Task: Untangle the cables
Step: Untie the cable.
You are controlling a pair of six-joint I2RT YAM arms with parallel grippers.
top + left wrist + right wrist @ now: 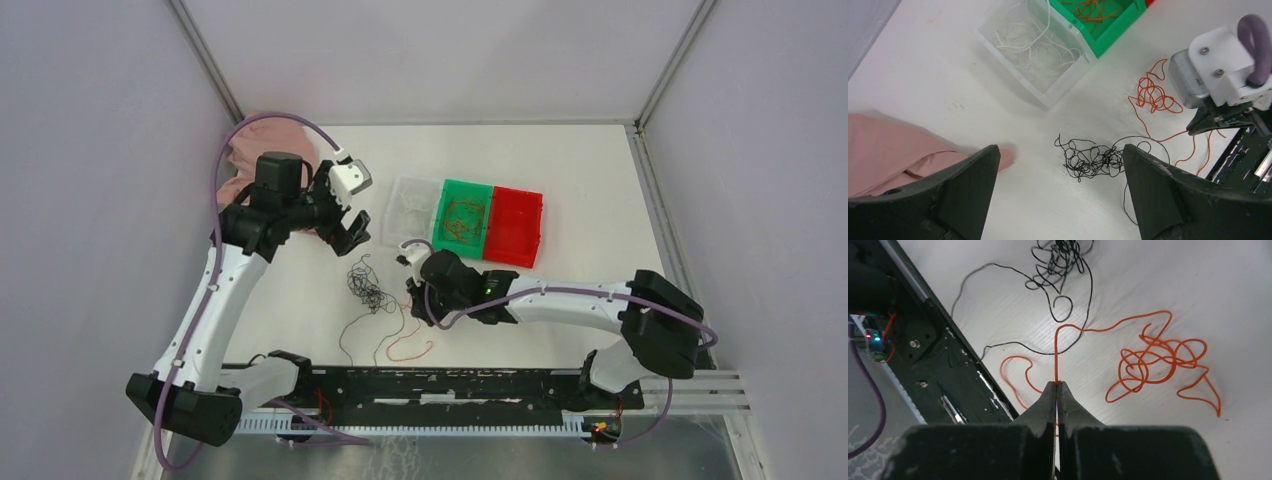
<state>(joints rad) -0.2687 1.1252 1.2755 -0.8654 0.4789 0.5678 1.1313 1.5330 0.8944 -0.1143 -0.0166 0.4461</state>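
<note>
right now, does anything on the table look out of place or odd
A crumpled pink cloth lies at the table's far left, under the left arm. It has no part in sorting the wires. Nothing else stands out: the bins sit upright in a row.

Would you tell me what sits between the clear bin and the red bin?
The green bin, with orange wire inside, sits between them, as the top external view shows.
</note>
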